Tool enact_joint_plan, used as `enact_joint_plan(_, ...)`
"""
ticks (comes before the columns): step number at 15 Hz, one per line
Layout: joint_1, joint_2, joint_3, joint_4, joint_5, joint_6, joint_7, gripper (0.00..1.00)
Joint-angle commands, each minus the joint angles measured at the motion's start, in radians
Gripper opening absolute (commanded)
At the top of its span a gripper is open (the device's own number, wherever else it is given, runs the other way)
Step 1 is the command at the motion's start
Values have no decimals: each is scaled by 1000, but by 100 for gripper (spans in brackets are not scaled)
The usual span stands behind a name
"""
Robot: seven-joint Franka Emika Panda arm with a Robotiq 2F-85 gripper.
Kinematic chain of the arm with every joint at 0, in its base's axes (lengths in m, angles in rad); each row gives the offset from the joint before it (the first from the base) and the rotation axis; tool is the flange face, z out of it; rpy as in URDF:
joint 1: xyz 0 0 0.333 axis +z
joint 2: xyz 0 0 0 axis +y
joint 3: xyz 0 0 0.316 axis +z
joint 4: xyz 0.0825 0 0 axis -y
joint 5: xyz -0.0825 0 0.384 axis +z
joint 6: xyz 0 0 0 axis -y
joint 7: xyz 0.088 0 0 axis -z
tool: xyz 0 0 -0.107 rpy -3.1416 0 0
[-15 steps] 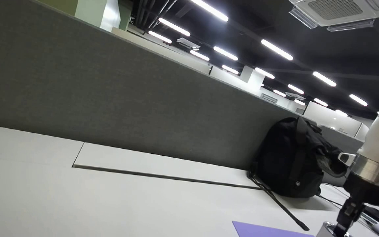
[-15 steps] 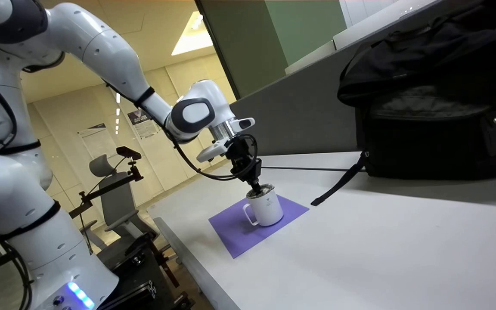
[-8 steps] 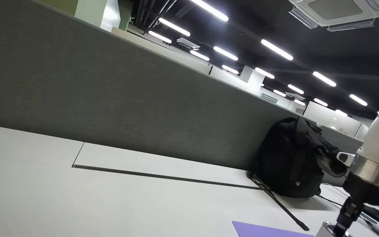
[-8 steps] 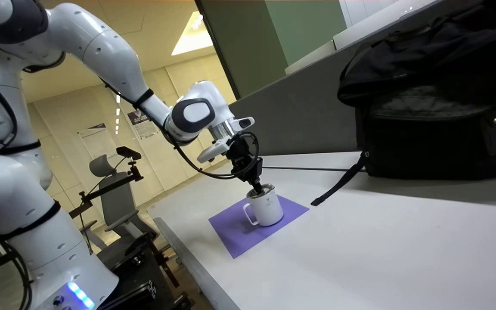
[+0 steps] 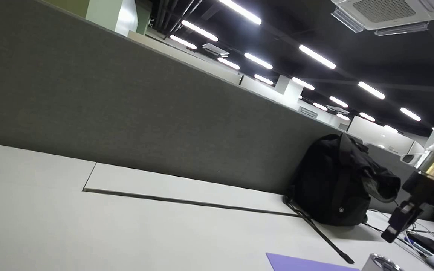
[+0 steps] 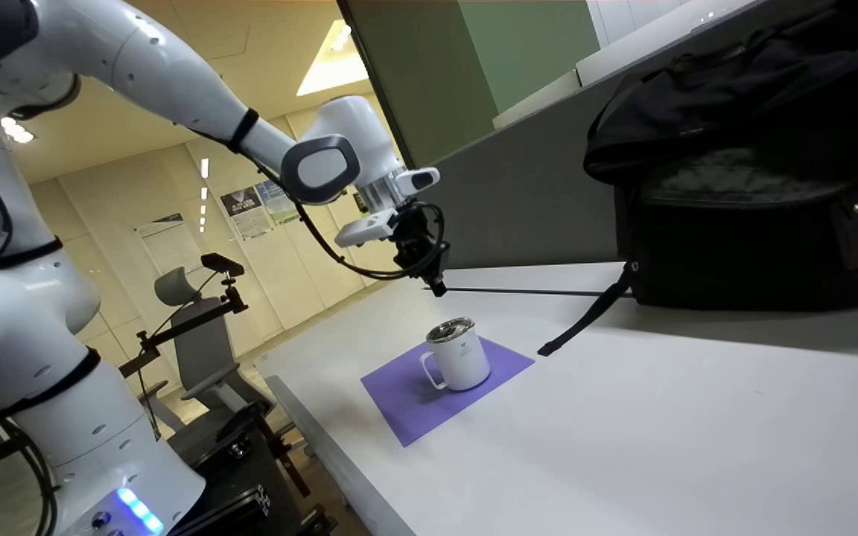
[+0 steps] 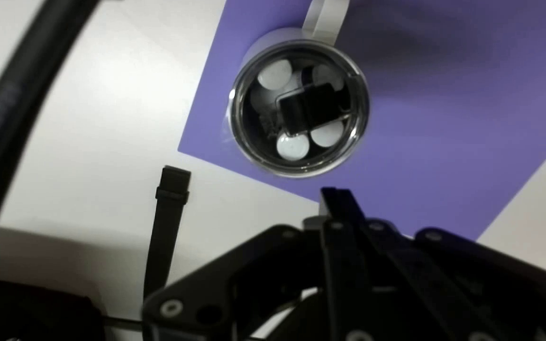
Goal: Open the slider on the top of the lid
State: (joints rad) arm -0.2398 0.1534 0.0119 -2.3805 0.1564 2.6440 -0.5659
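Observation:
A white mug stands upright on a purple sheet, its handle toward the arm's base. Its round clear lid, with a shiny rim, shows from above in the wrist view. A black slider lies across the lid from near the middle toward one edge. Pale round shapes show around it through the lid. The lid also shows in both exterior views. My gripper is shut with its fingertips together and nothing between them. In the exterior views it hangs above the lid, apart from it.
A black backpack stands on the white table against the grey partition. Its strap reaches toward the purple sheet and shows in the wrist view. Cables and dark items lie behind the gripper.
My gripper was down at the mug's lid and has lifted up and away from it. The arm has drawn back with it. The mug and sheet stand where they were.

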Motion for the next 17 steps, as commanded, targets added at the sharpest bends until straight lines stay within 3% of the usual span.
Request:
enact_joint_plan(1, -8, -75, -48, 44, 34, -182, -60, 26)
enact_joint_plan(3, 1, -75, -92, 81, -30, -278, -30, 31)
enact_joint_plan(6, 4, -59, -130, 120, -77, -352, -19, 52)
enact_joint_plan(13, 5, -39, -154, 120, -94, -314, -11, 98)
enact_joint_plan(14, 2, -47, -150, 104, -77, -318, -42, 81)
enact_joint_plan(17, 2, -42, -150, 104, -78, -308, -41, 99)
